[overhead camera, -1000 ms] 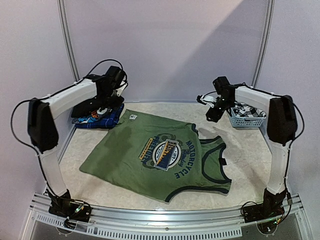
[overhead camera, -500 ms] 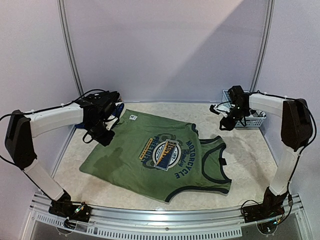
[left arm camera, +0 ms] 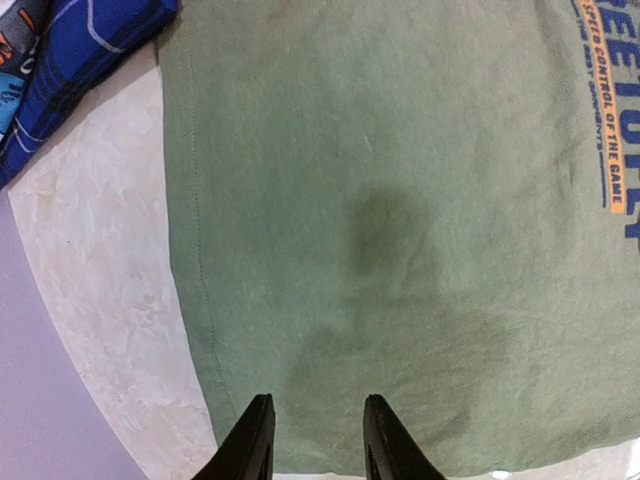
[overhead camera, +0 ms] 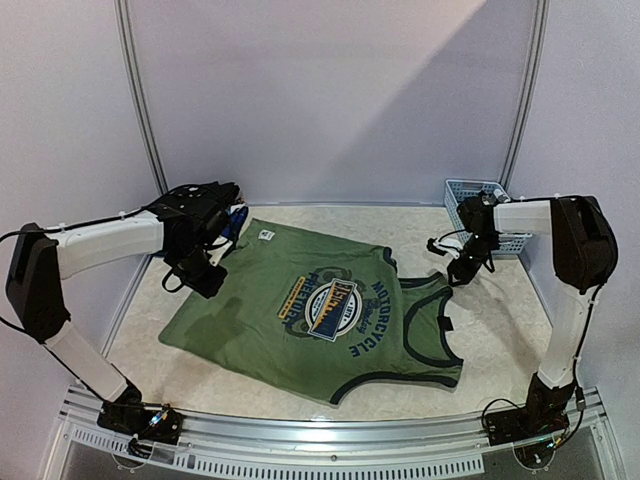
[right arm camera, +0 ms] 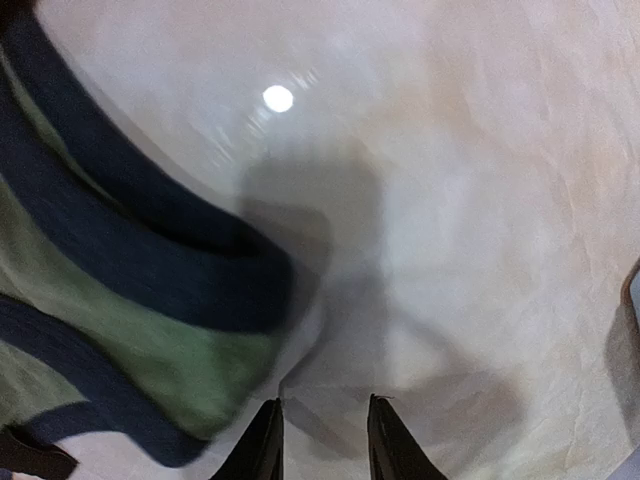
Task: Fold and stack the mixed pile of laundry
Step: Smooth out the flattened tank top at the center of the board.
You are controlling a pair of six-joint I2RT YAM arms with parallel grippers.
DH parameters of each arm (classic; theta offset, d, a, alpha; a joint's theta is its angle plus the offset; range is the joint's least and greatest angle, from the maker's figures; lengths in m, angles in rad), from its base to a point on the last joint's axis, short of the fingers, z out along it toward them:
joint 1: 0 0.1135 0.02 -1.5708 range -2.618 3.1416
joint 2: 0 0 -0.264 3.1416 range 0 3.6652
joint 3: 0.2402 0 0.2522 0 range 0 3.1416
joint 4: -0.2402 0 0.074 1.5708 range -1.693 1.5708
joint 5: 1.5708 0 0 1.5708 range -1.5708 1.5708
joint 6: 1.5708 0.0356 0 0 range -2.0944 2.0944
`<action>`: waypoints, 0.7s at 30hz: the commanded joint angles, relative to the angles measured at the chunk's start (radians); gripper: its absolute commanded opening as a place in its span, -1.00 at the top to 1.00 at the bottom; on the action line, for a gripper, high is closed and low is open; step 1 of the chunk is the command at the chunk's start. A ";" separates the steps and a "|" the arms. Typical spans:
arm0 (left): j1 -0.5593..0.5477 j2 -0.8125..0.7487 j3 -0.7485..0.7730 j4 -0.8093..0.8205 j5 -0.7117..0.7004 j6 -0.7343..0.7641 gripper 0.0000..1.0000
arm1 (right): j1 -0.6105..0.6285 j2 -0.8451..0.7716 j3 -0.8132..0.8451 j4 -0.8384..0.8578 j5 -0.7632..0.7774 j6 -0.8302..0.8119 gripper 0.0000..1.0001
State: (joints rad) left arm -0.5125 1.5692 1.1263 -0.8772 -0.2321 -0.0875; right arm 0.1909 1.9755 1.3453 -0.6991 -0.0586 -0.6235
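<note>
Now the left gripper [left arm camera: 318, 402] hovers over the green shirt and the right gripper [right arm camera: 325, 403] moves low by its strap end, both parted and empty, readying its first fold.

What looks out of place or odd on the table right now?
Nothing spilled or damaged. The olive-green shirt lies flat but diagonal to the front edge of the table. A darker patch on it, near the left gripper, looks like a shadow rather than a stain, though I cannot be sure.
</note>
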 commanded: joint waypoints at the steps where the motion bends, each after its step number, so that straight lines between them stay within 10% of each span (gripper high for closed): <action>1: -0.009 -0.028 -0.011 0.001 -0.003 -0.001 0.35 | -0.107 -0.014 -0.051 -0.011 0.079 0.015 0.42; 9: -0.014 -0.017 -0.024 0.001 -0.013 0.009 0.35 | -0.236 -0.114 -0.107 -0.064 -0.049 0.009 0.43; 21: -0.066 -0.057 -0.026 0.025 0.012 -0.023 0.35 | -0.029 -0.110 0.052 -0.117 -0.301 0.037 0.53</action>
State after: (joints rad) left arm -0.5488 1.5436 1.1099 -0.8734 -0.2405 -0.0875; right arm 0.1295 1.7889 1.3312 -0.7982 -0.3054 -0.6186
